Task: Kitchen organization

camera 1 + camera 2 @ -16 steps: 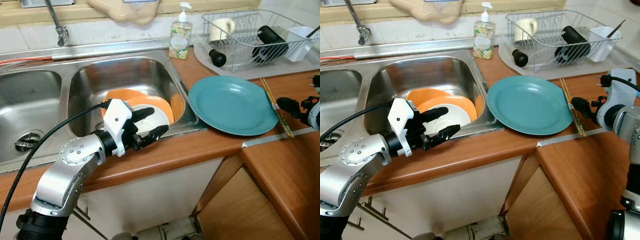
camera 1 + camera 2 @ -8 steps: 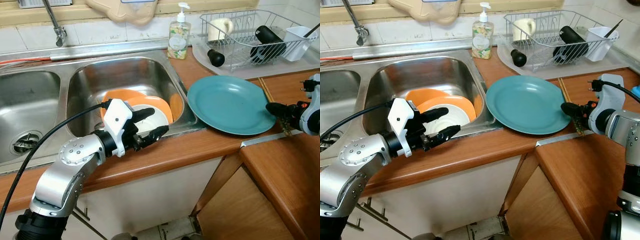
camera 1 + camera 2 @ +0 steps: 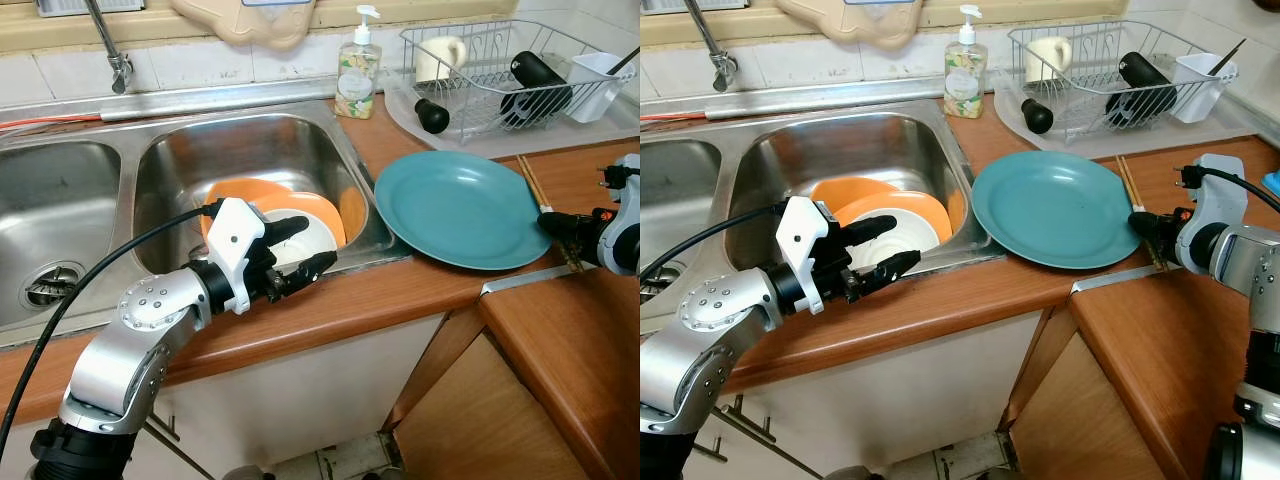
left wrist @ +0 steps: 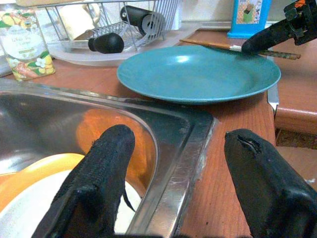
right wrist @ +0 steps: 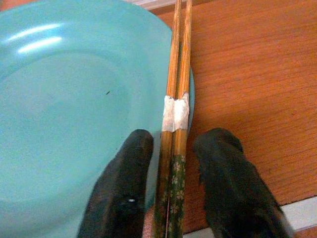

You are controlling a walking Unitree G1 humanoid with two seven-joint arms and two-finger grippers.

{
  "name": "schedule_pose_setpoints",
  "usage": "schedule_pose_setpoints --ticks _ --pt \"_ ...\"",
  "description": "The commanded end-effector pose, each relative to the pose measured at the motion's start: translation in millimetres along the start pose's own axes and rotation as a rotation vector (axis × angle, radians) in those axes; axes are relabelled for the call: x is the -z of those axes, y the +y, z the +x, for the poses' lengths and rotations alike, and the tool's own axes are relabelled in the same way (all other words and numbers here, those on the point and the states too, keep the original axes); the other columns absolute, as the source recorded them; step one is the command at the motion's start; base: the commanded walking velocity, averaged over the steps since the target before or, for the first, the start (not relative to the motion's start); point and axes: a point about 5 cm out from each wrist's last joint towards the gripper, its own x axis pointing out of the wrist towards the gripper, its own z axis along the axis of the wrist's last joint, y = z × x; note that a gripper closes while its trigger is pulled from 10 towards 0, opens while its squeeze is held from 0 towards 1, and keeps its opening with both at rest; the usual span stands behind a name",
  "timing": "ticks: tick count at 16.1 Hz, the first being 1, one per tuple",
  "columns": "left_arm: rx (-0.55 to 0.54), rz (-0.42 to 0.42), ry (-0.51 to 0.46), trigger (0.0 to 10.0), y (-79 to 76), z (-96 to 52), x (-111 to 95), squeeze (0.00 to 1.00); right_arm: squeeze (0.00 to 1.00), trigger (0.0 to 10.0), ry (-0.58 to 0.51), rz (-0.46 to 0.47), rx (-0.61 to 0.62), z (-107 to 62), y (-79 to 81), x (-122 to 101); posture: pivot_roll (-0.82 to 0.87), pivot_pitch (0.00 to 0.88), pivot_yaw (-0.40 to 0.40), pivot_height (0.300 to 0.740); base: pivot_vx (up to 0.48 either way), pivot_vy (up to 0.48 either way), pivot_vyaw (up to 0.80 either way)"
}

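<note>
Right gripper (image 5: 171,198) is spread, fingers straddling the chopsticks (image 5: 177,74) but not pinching yet. The pair lies on the wooden counter (image 3: 1200,330) near its front edge, touching the right rim of the teal plate (image 3: 1055,207).

My read, step in hand is grabbing the chopsticks: close squarely across both sticks at the green patterned end so they don't scissor or roll, keep the inner finger off the plate rim, lift straight up.

Left gripper (image 3: 290,250) hangs spread over the sink's (image 3: 180,150) front edge, above the orange dishes (image 3: 250,195).
</note>
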Motion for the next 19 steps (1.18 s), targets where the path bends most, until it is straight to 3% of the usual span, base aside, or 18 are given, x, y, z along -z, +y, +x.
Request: schedule_pose_setpoints --ticks 1,12,17,19 --pt "0.010 0.020 0.003 10.0 -0.6 0.4 -4 0.00 0.00 0.0 0.027 0.003 -0.010 1.3 1.6 5 -0.09 0.000 -0.012 0.740 0.000 0.000 0.00" --pt "0.002 0.029 0.005 10.0 1.3 1.1 -5 0.00 0.00 0.1 -0.001 -0.004 0.002 0.5 -0.1 0 -0.08 0.000 -0.014 0.740 0.000 0.000 0.00" --pt "-0.001 0.034 0.008 10.0 2.8 -0.1 -5 0.00 0.00 0.0 -0.125 -0.001 0.013 -3.8 -4.3 -14 -0.08 0.000 -0.011 0.740 0.000 0.000 0.00" --pt "-0.007 0.038 0.007 10.0 4.5 -0.8 -6 0.00 0.00 0.0 -0.270 -0.045 -0.007 -7.6 0.0 -30 -0.08 0.000 -0.011 0.740 0.000 0.000 0.00"
